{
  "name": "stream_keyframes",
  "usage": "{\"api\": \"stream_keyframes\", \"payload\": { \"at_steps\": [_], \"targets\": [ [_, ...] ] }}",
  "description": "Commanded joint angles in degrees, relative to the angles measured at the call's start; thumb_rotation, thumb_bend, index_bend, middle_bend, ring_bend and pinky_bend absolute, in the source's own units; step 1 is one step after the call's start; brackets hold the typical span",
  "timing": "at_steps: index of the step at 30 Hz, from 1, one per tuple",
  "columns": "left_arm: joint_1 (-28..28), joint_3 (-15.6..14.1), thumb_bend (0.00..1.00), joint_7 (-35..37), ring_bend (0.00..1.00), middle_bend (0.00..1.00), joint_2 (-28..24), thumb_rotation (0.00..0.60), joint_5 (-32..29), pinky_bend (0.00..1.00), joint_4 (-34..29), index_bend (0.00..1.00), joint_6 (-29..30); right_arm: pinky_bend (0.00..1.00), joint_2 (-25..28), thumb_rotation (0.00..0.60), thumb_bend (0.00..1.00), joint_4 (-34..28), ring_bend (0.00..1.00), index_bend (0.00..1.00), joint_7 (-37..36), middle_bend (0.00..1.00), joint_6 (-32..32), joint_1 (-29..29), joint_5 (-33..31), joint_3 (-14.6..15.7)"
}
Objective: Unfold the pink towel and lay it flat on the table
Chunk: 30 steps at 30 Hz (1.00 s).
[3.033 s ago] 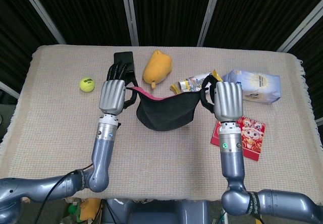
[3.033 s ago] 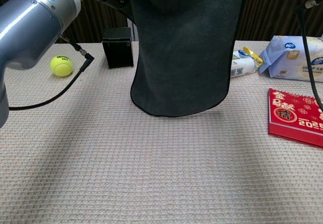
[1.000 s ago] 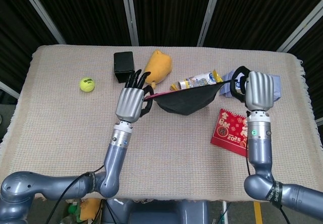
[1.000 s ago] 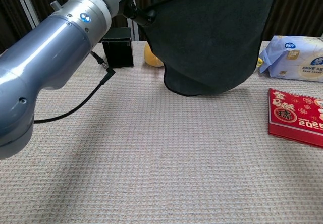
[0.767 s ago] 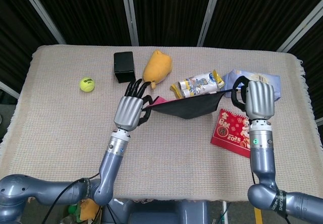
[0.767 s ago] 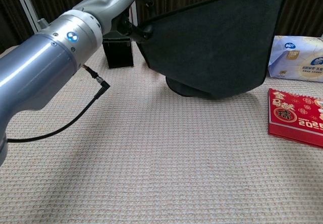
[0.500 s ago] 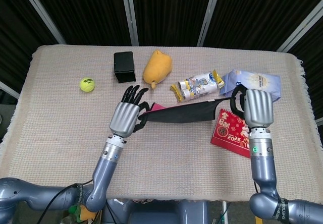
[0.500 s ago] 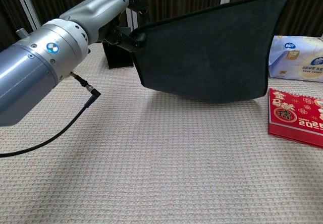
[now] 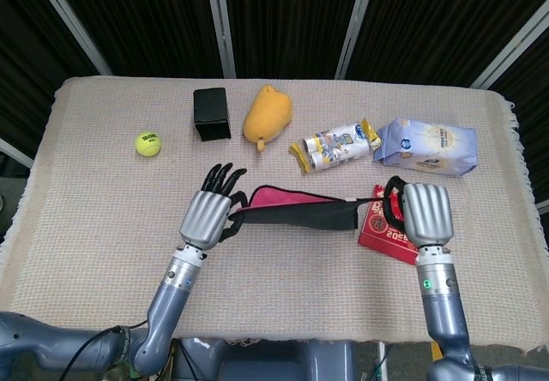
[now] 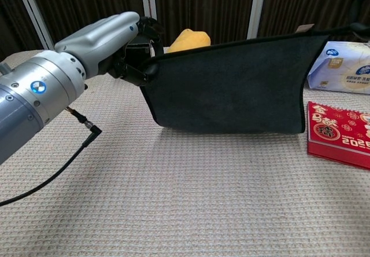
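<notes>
Holding item: pink towel with dark charcoal backing (image 9: 296,210), mid-frame, pinched taut between my left hand (image 9: 208,216) and right hand (image 9: 424,213); lowered since a second ago, hem now grazing table, ready for laying.

light: even, overhead | shadows: soft | focus: sharp | background: dark
</notes>
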<state>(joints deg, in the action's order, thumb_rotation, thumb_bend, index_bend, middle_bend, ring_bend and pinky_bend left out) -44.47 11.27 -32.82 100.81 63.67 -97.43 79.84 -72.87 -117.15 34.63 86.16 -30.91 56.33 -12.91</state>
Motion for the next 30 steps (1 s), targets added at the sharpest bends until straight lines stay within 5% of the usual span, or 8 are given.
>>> {"api": "stream_keyframes", "payload": {
  "at_steps": [1,22,25,30],
  "targets": [
    [0.68,-0.91,0.51,-0.28,0.0,0.11,0.14,0.6,0.78,0.01,-0.08,0.57,-0.23,0.87,-0.61,0.6,0.59,-0.27,0.98,0.78,0.59,0.9,0.04,0.83,1.64,1.63],
    [4.9,-8.02,0.49,-2.64,0.0,0.1,0.17,0.6,4.04,0.01,-1.5,0.56,-3.7,0.87,-2.1,0.6,0.59,-0.87,0.98,0.76,8.35,0.9,-1.24,3.54,0.62,7.19],
    [5.23,-9.06,0.4,-2.62,0.0,0.07,-0.16,0.6,4.53,0.01,-1.97,0.5,-4.94,0.86,-2.21,0.6,0.59,-1.11,0.97,0.65,9.96,0.9,-1.54,3.57,-0.45,7.6],
    [5.2,-10.13,0.23,-2.3,0.0,0.02,-2.04,0.6,4.2,0.0,-3.78,0.3,-8.34,0.77,-1.79,0.6,0.59,-3.12,0.88,0.3,15.61,0.85,-1.76,3.06,-5.07,8.2]
  ]
}}
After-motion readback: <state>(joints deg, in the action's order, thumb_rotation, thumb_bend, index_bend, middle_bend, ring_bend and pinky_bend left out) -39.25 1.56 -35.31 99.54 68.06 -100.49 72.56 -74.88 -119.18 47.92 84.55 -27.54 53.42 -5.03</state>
